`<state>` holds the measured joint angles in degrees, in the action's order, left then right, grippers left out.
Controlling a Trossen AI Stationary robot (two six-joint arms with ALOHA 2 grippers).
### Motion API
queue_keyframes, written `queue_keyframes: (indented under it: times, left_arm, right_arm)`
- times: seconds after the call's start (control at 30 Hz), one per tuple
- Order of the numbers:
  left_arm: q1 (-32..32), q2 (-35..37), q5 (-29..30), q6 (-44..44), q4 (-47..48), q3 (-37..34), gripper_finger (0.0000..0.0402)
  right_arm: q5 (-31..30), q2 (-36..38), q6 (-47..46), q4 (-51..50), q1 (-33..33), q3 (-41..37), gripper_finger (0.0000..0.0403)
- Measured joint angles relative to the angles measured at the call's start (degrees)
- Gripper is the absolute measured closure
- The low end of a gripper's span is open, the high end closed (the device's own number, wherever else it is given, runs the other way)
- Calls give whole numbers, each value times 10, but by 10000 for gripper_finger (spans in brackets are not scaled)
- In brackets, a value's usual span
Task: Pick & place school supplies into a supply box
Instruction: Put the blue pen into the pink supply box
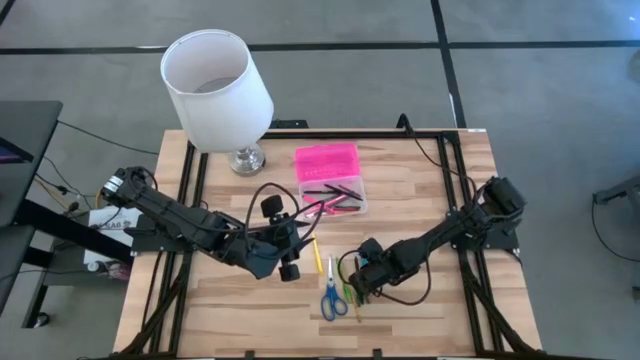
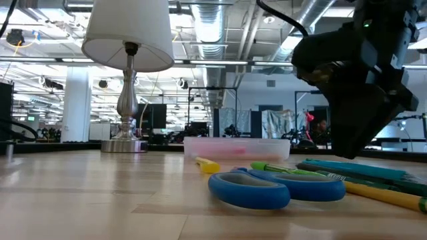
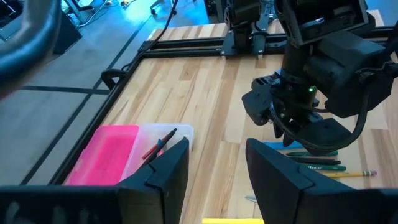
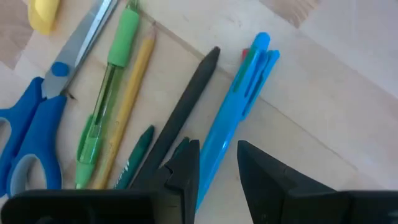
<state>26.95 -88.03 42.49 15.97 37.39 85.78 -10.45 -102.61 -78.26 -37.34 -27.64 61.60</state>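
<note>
The right gripper (image 4: 217, 168) is being held low over the pens (image 4: 236, 112) near the table's (image 1: 420, 200) front, fingers spread, the blue pen showing between them, nothing pinched. The scissors (image 1: 332, 299) are lying just beside. The left gripper (image 3: 217, 168) is being held spread, empty, near the pencil case (image 1: 330, 180), which is sitting mid-table beside the lamp (image 1: 220, 85).
</note>
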Motion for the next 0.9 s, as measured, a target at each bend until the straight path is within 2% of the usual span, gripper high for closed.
queue_keyframes:
  times: [0.3, 0.57, 0.73, 0.9]
  left_arm:
    - [0, 0, 0, 0, 3, 0, 246]
    - [0, 0, 2, 0, 4, 0, 246]
    - [0, 0, 2, 0, 4, 0, 246]
    - [0, 0, 2, 0, 5, 0, 246]
  right_arm:
    - [3, 0, 8, 1, 12, 0, 302]
    - [31, 1, 3, 6, 11, -14, 302]
    - [47, 1, -10, 65, 11, -47, 302]
    - [58, 3, -12, 69, 8, -55, 302]
